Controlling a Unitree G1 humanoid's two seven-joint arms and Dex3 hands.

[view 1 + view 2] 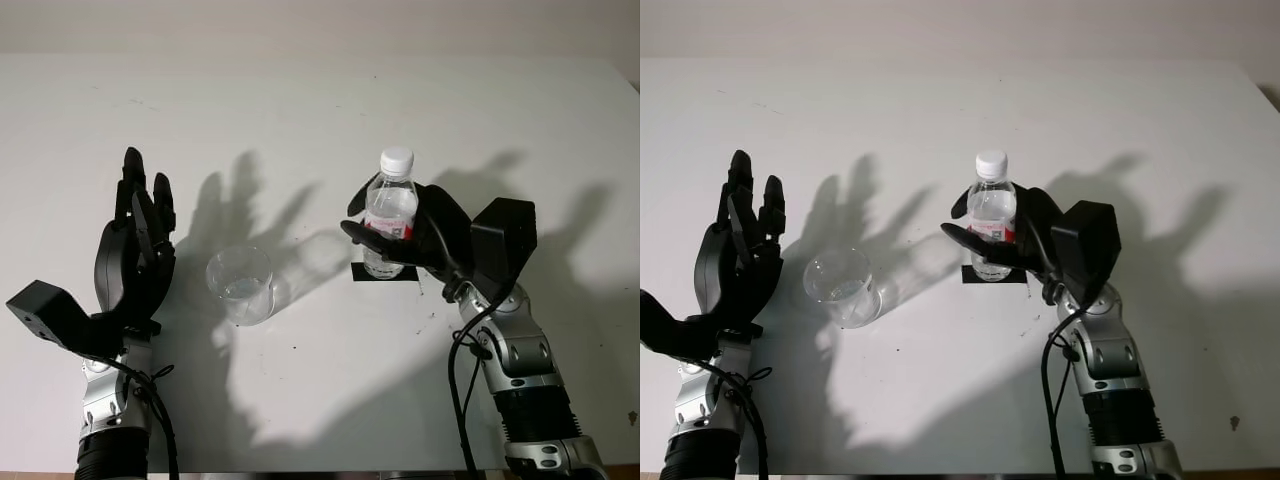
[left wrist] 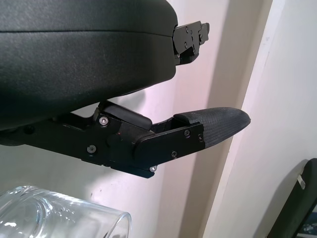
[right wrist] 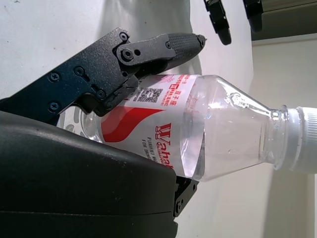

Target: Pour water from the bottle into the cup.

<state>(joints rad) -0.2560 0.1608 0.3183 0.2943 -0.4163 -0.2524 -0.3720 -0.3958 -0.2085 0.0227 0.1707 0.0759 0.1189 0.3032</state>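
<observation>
While the left hand (image 1: 135, 250) hangs open, the right hand (image 1: 420, 240) clasps the bottle (image 1: 390, 210) on the white table (image 1: 300, 100).

I am working in what is looking like a lab test bay: a bare white counter (image 1: 320, 100), a black tape marker (image 1: 384, 273), plain wall behind.

Both hands are matte black, the left hand (image 1: 135, 255) and the right hand (image 1: 430, 240) alike, each with three jointed fingers (image 3: 168, 44) in textured plastic fastened by small round screws; a boxy black camera housing (image 1: 503, 245) sits at each wrist; the forearms (image 1: 520, 375) are silver metal with black ribbed collars; thin black cables (image 1: 462, 380) loop alongside them.
</observation>
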